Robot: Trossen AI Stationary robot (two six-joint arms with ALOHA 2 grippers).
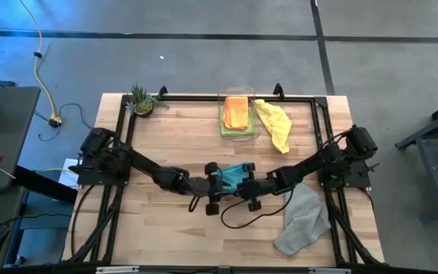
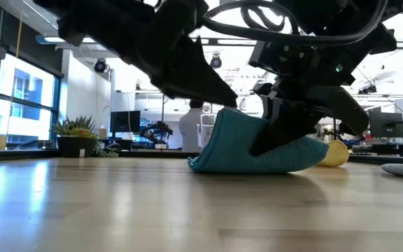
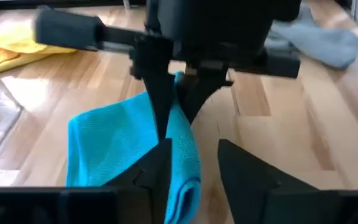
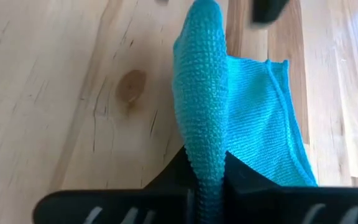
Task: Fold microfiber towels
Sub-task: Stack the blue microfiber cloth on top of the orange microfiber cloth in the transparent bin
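Right wrist view, right pincer [image 4: 205,177] clamped on teal towel [image 4: 253,118], left pincer [image 3: 194,165] parted beside its fold, seemingly loose

Light: bright daylight is admitted by the windows [image 2: 19,98] in the low view.
Glare: a soft sheen is seen on the tabletop [image 2: 117,203].
Silhouette: both arms are rendered near-black against the room.
Blur: the left wrist view is smeared.

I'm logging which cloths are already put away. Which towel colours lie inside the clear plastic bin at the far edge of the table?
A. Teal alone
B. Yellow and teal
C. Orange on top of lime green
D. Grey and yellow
C: the high view shows the orange towel lying on the lime green towel inside the clear bin; the yellow towel lies beside it.
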